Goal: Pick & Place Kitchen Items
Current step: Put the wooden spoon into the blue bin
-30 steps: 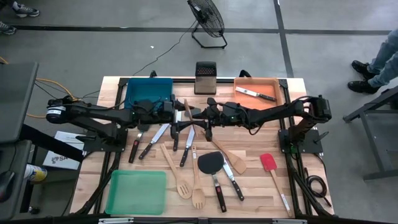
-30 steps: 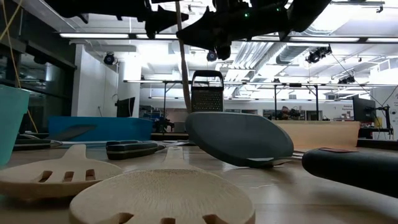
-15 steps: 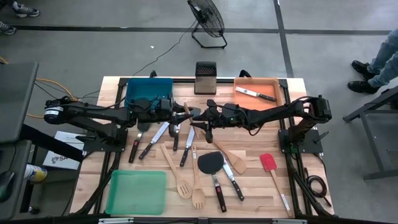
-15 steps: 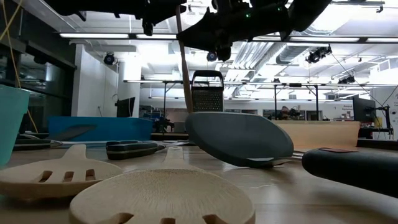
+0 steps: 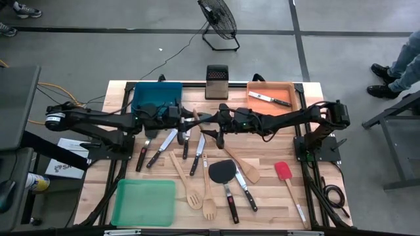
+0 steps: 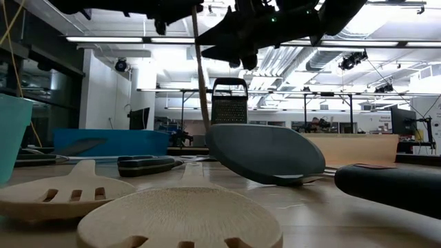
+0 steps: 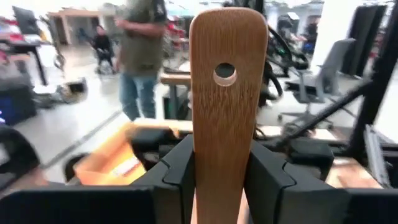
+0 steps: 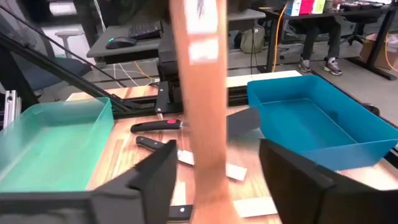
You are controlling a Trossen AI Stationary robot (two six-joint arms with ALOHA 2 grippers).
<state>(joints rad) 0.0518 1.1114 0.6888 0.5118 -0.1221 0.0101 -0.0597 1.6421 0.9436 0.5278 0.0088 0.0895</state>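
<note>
Above the middle of the table [image 5: 98, 172], a pale wooden utensil [image 5: 195, 116] is held up off the surface between the two arms; in the left wrist view its flat handle end, pierced by a round hole, is seen clamped between the left gripper's [image 7: 224, 180] dark fingers [image 7: 180, 163], so the left gripper is clenched on it; in the low view the same utensil [image 6: 199, 69] is shown hanging nearly upright beneath the arms, in front of the metal box grater [image 6: 229, 100]. The right gripper [image 8: 214, 167] is placed just beside the utensil, facing the left gripper; in the right wrist view its fingers [image 8: 163, 167] are seen spread well apart with the wooden shaft [image 8: 202, 93] running between them and a gap showing on either side, so the right gripper is released around it.

On the tabletop below, black-handled knives [image 5: 198, 155] are laid in a loose row; nearer the front edge, two slotted wooden spoons [image 5: 194, 196], a black spatula [image 5: 224, 172] and a red spatula [image 5: 284, 173] are set out. One knife [image 5: 269, 99] is seen lying in the orange tray [image 5: 254, 87] at the back right; the blue tray [image 5: 157, 93] is placed at the back left and the green tray [image 5: 144, 200] at the front left; a person [image 7: 142, 56] is visible in the room beyond.
</note>
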